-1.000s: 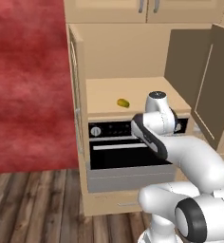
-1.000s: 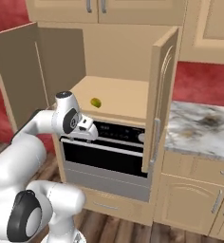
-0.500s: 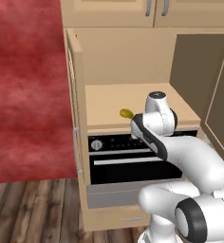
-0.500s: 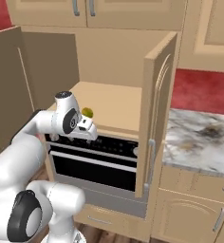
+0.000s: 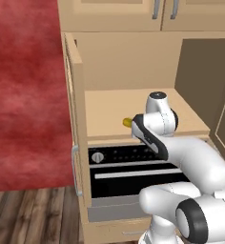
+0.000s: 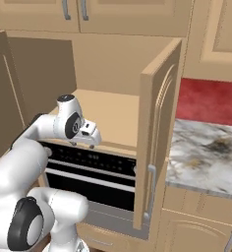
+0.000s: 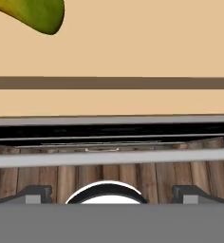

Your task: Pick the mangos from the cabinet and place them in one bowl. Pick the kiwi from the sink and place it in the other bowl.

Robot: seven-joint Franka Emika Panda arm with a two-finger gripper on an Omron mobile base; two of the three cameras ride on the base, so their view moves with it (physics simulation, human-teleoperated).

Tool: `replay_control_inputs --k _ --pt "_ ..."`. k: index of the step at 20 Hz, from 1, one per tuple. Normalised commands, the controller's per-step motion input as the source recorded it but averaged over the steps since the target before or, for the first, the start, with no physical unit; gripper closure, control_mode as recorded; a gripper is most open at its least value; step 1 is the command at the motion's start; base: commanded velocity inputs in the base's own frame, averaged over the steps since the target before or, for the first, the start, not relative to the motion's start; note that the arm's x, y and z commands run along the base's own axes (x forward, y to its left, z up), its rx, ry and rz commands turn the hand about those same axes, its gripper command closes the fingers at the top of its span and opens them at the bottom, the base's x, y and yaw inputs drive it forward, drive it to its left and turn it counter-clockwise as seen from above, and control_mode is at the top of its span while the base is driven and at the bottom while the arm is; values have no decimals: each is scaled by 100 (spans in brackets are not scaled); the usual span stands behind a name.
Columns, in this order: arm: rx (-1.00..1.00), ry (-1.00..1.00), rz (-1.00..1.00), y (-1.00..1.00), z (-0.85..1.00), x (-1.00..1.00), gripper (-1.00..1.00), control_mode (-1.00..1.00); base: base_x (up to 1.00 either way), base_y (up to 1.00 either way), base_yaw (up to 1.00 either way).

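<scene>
Cabinet (image 5: 133,57) standing open — both panelled doors swung wide, the right door (image 6: 157,147) edge-on in the right base view with its slim metal handle (image 6: 150,192) low on the edge. Plain tan shelf (image 5: 114,107) lying bare apart from one fruit.

Mango (image 5: 127,122) sitting near the front edge of the shelf — just a yellow-orange end peeking out from behind the arm's wrist in the left base view. In the hand view the same mango (image 7: 35,14) is showing at the top left corner, yellow-green, cut off by the frame, resting on the tan shelf surface. No second fruit is lying anywhere on the shelf.

Arm (image 5: 190,162) reaching forward and up, its wrist hanging at the shelf's front lip, just right of the mango. Gripper (image 6: 91,135) hanging at that lip, above the oven's control strip in the right base view. In the hand view the two dark fingertips (image 7: 35,193) are sitting far apart at the bottom corners — jaws spread wide, nothing between them, the mango well clear of them.

Below the shelf, a black built-in oven (image 5: 128,176) with a knob (image 5: 98,156) and a long pale handle bar (image 7: 109,156). Wood-plank floor (image 5: 33,214) below, red wall (image 5: 24,86) to the left. Marbled counter (image 6: 206,157) lying to the right of the cabinet.
</scene>
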Motion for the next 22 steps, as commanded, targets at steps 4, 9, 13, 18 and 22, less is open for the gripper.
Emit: replay_control_inputs --k 4,9,13,18,22 --pt "0 0 0 0 0 0 -100 100 23 0 0" --pt "0 0 0 0 0 0 -100 100 4 0 0" --pt "0 0 0 0 0 0 -100 100 0 0 0" --pt "0 -1 0 0 0 11 -100 -100 0 0 0" --pt "3 -5 4 -3 -6 35 -100 -100 0 0 0"
